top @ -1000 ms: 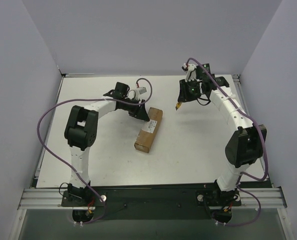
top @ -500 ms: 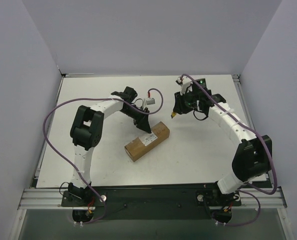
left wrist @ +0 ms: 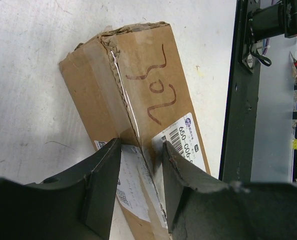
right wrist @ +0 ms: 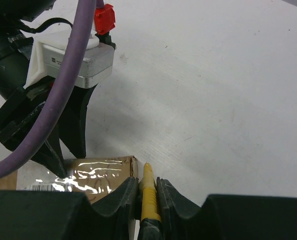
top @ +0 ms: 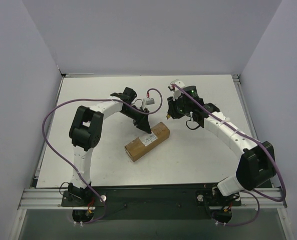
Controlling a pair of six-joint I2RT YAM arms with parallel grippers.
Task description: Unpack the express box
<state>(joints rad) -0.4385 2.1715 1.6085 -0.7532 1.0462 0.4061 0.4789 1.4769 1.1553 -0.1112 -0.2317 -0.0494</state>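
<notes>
The express box [top: 147, 141], a brown carton with a white label, lies slanted at the table's middle. In the left wrist view the express box [left wrist: 138, 75] runs away from the jaws, its taped seam torn at the far end. My left gripper [left wrist: 141, 142] is part open over the box's long upper edge, one finger on each face. From above, the left gripper [top: 145, 125] sits at the box's middle. My right gripper [right wrist: 147, 181] is shut on a yellow utility knife [right wrist: 149, 197], whose tip hangs just beside the box's taped end [right wrist: 100, 172]. From above, the right gripper [top: 170, 111] hovers by that end.
White tabletop [top: 203, 145] spreads to the right and front of the box. Grey walls close in three sides. A black rail [top: 148, 196] with both arm bases runs along the near edge. The left arm's camera block and purple cable [right wrist: 80, 55] hang close to the right gripper.
The box swung from nearly lengthwise to slanted as the left jaws narrowed onto it. The right arm carried the knife left and down to the box's far end.
</notes>
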